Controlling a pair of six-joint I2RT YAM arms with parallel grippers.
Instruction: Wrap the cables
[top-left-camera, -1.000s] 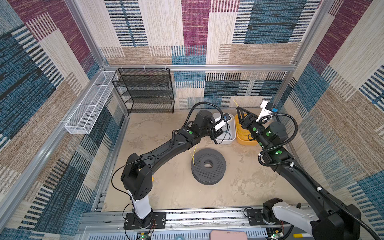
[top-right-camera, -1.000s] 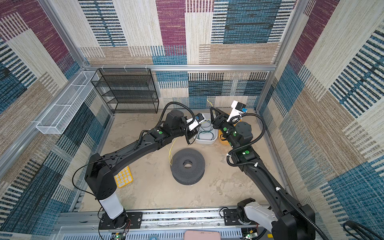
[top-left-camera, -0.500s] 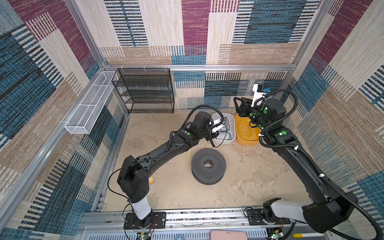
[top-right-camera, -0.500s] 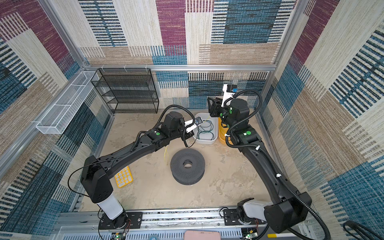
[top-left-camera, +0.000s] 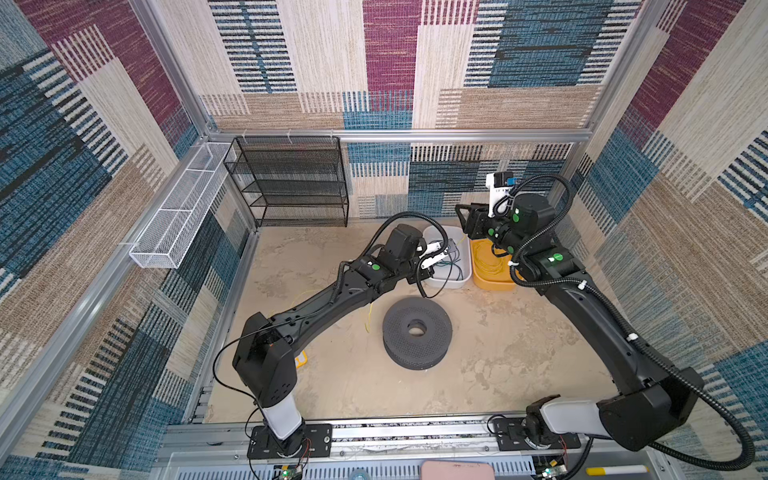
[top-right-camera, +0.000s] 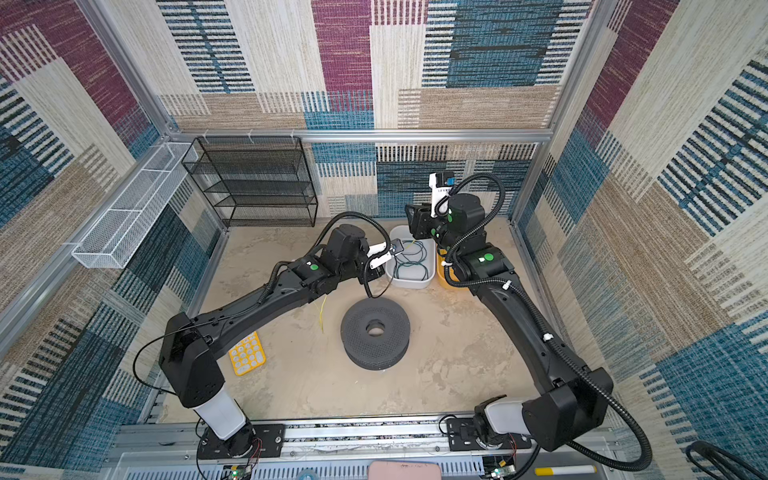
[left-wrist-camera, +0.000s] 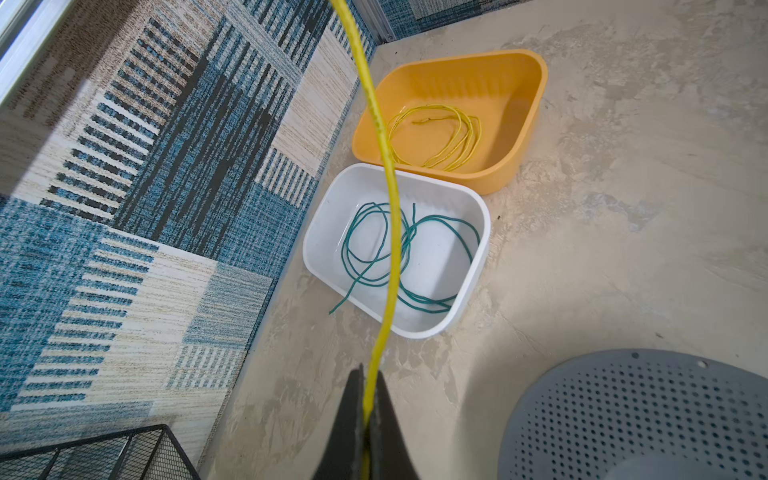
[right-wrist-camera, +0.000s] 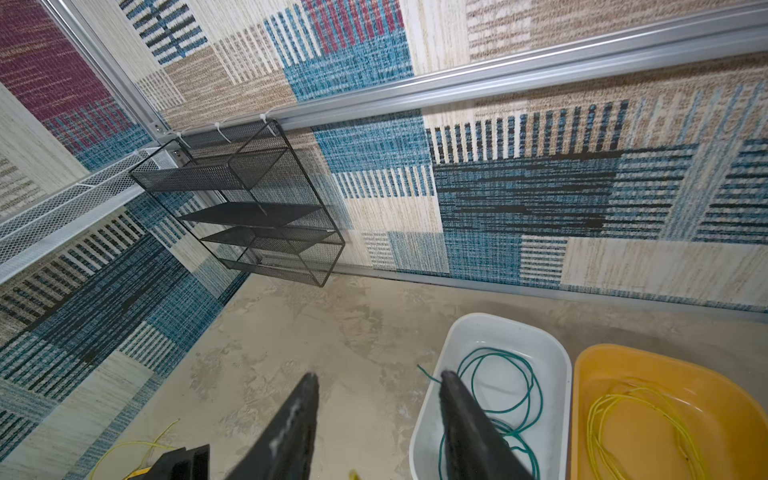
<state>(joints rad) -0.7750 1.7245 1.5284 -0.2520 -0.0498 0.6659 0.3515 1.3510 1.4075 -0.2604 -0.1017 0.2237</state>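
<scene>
With your left gripper (left-wrist-camera: 368, 374) pinching the yellow cable (left-wrist-camera: 376, 120) near the worktop's back edge, by the white tub (left-wrist-camera: 478, 266), and the right gripper (right-wrist-camera: 379, 376) spread empty, reckon it light, limp and springy: take hold close beside that pinch.

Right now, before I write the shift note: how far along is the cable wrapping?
Done: one thin yellow cable lies coiled in the orange plastic bin, a dark green cable looped in the white plastic bin. In hand: the left gripper is shut on a second yellow cable, uncoiled. Left: wrapping it; the right gripper is open and empty.
</scene>
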